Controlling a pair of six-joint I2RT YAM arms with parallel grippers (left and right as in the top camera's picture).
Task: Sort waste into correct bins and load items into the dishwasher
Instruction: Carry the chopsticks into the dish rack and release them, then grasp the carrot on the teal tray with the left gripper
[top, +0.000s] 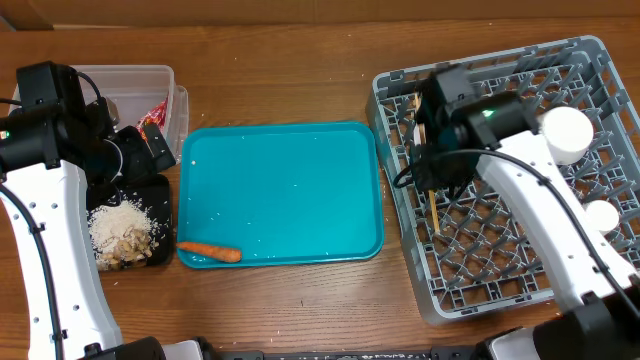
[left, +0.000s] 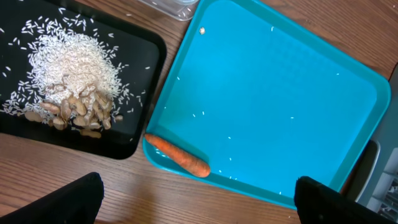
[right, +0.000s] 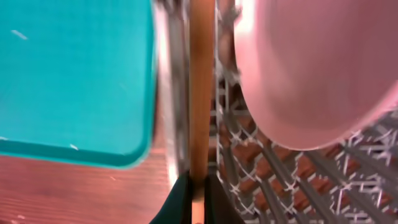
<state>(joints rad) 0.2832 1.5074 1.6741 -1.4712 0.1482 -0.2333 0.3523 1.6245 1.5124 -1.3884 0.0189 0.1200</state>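
An orange carrot (top: 210, 251) lies in the front left corner of the teal tray (top: 290, 190); it also shows in the left wrist view (left: 180, 157). White rice (left: 68, 56) and beige food scraps (left: 81, 112) sit on the black tray (top: 160, 200). A red wrapper (top: 153, 113) lies in the clear tub (top: 120, 75). My left gripper (left: 199, 208) is open and empty, above the table by the black tray. My right gripper (right: 199, 199) is shut on the wooden chopsticks (right: 200, 93) over the left side of the grey dish rack (top: 520, 260). A round pink dish (right: 311, 68) stands in the rack beside them. The paper ball is out of view.
The teal tray (left: 273, 93) holds a few stray rice grains. The rack's left wall (right: 177, 93) stands close to the teal tray's right edge. Bare wooden table (top: 300, 310) runs along the front.
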